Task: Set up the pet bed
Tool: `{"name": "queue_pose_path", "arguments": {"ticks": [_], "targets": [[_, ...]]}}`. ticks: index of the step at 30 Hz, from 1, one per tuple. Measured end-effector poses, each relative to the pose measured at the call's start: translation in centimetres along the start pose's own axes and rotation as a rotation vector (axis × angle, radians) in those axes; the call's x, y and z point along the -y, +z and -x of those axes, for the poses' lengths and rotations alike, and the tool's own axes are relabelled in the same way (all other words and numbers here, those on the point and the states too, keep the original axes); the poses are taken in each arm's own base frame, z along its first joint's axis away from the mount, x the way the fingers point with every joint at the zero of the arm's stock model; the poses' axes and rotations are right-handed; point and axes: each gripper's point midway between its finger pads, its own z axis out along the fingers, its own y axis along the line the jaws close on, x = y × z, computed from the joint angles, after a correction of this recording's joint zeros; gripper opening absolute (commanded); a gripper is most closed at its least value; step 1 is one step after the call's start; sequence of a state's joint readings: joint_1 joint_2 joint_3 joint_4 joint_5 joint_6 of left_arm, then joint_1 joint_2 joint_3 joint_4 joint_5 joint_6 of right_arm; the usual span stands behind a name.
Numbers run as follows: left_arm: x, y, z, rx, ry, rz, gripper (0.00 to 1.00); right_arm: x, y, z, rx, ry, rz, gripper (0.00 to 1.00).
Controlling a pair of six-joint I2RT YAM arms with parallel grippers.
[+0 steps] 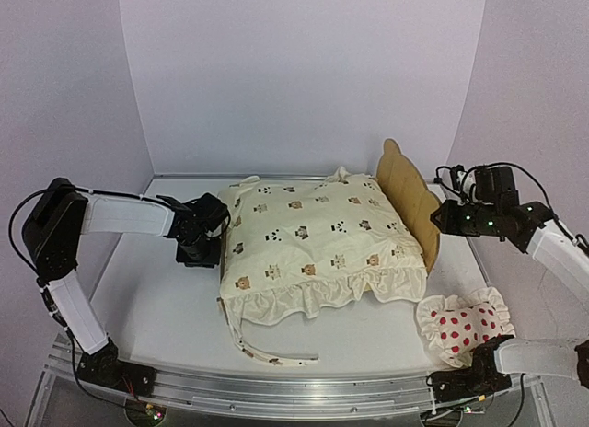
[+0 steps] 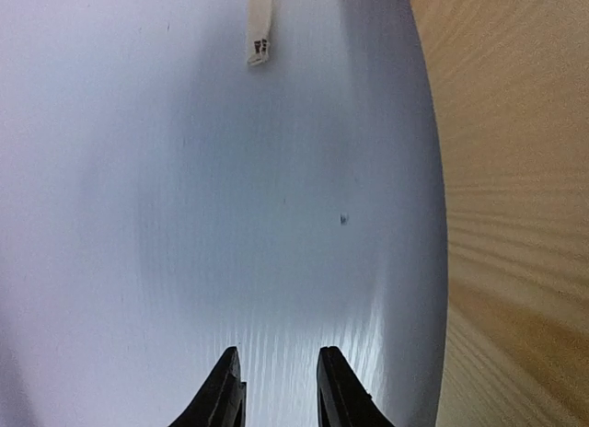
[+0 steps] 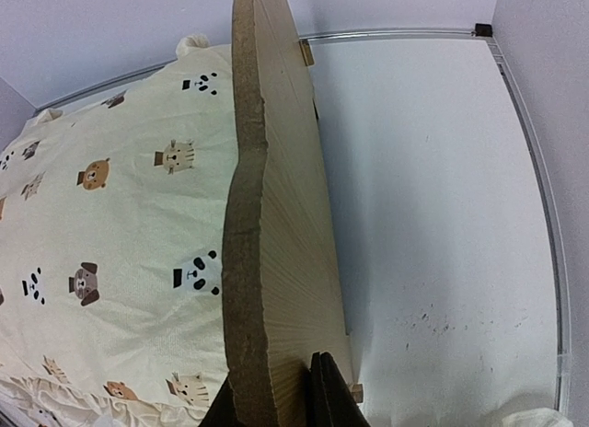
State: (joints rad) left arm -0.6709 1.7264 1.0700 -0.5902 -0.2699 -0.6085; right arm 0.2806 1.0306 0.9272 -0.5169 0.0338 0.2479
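The pet bed (image 1: pixel 409 192) stands mid-table with its scalloped plywood headboard to the right. A cream animal-print cover (image 1: pixel 313 234) lies over it and hides most of the frame and base. My right gripper (image 1: pixel 440 217) is shut on the headboard (image 3: pixel 285 215), one finger on each face of its top edge, as the right wrist view shows (image 3: pixel 276 399). My left gripper (image 1: pixel 213 226) hovers at the bed's left end. In the left wrist view it is open (image 2: pixel 279 376) over bare table, with nothing between its fingers, and a wooden panel (image 2: pixel 515 215) of the bed lies just to its right.
A white red-dotted ruffled pillow (image 1: pixel 465 328) lies on the table at the front right, near the right arm's base. The cover's tie strap (image 1: pixel 267 353) trails toward the front edge, and another strap's end shows in the left wrist view (image 2: pixel 260 27). White walls enclose the table.
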Motion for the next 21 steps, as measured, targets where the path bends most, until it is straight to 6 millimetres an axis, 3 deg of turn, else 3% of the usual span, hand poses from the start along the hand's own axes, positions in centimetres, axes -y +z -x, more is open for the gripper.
{"name": "queue_pose_path", "arguments": {"ticks": [8,9,13,15,19,21], "targets": [[0.2,4.8,4.0,-0.005,-0.022,-0.011,0.29,-0.4,0.0,-0.5,0.003,0.046,-0.049,0.01],[0.3,5.1,4.4,-0.002,-0.018,-0.017,0.3,-0.3,0.1,-0.5,0.003,0.049,-0.053,0.06],[0.6,5.7,5.9,0.019,0.003,-0.031,0.37,-0.4,0.1,-0.6,-0.008,0.061,-0.058,0.47],[0.6,5.8,6.3,0.027,0.008,-0.036,0.45,-0.9,0.3,-2.0,-0.073,0.073,-0.043,0.65],[0.7,5.8,6.7,0.043,0.017,-0.047,0.66,-1.1,0.4,-5.9,-0.238,0.055,-0.051,0.87],[0.6,5.5,7.0,0.056,0.015,-0.042,0.76,-1.1,-0.3,-6.4,-0.28,0.037,-0.063,0.96]]}}
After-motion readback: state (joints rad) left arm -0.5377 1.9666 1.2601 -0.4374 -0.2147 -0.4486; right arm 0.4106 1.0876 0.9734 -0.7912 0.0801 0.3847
